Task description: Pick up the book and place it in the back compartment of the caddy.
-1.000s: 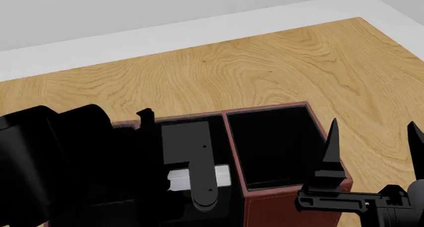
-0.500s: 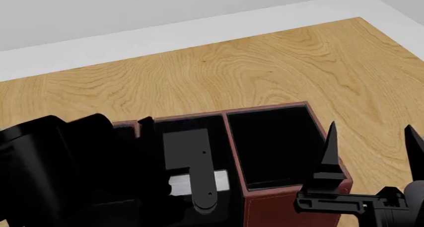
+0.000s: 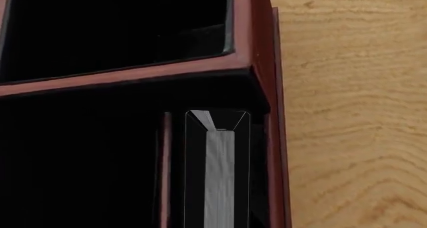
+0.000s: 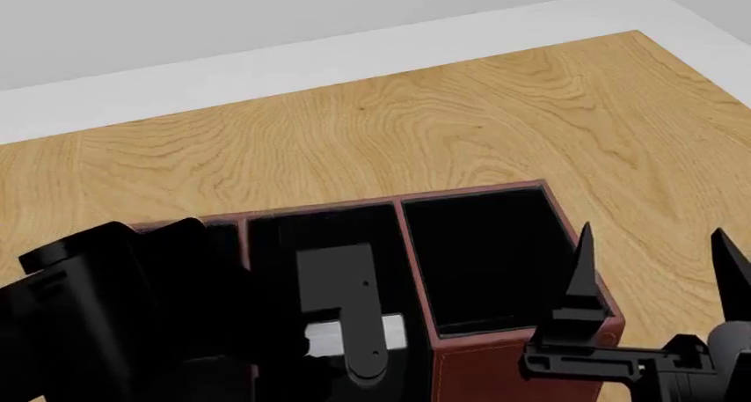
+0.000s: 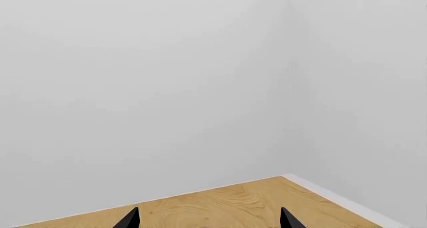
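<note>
No writing or brand shows anywhere. The left gripper (image 4: 352,332) has sunk lower into the caddy (image 4: 516,349) than a second ago; whether it grips I cannot tell. The book (image 3: 219,178) stands on edge in the middle column, against a divider. The right gripper (image 4: 652,274), spread wide and empty, hovers slightly lower over the tabletop (image 4: 470,120).

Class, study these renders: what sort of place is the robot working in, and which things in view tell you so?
Probably a bare simulated test room, not a lived-in space: a plain wood-grain table, blank grey-white walls, and only a red-brown caddy with a book in it.
</note>
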{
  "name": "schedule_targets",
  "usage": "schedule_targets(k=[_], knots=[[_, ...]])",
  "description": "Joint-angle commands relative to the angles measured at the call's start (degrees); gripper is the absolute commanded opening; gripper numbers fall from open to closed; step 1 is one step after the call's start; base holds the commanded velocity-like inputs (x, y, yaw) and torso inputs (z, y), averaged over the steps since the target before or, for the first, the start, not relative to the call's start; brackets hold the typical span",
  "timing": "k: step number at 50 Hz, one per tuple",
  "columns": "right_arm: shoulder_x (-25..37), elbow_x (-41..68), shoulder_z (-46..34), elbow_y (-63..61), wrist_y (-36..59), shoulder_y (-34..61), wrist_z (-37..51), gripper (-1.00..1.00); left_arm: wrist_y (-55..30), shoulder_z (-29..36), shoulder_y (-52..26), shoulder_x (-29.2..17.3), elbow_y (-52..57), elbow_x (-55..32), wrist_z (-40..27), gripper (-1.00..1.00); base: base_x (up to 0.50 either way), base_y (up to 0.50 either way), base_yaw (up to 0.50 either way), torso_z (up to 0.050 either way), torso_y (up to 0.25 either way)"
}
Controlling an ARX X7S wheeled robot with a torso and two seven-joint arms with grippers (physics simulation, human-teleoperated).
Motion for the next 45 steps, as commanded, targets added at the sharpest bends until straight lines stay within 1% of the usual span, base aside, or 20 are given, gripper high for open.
schedule_targets(k=[1, 31, 45], knots=[[0.2, 0.1, 0.0, -0.5, 0.2, -0.4, 0.5, 1.00, 3.1, 0.4, 0.2, 1.2, -3.8, 1.5, -0.6, -1.00, 0.00, 0.00, 0.00, 0.000, 0.000], [0.4, -0.2, 0.5, 0.1, -1.4, -2.3, 0.1, 1.00, 10.8, 2.4, 3.3, 4.7, -14.0, 3.5, 0.6, -1.00, 0.00, 0.00, 0.00, 0.000, 0.001], [0.4, -0.3, -0.2, 0.1, -0.8, -1.7, 0.4, 1.00, 13.6, 2.7, 4.7, 5.2, -17.9, 4.0, 0.8, -1.00, 0.00, 0.00, 0.00, 0.000, 0.001]])
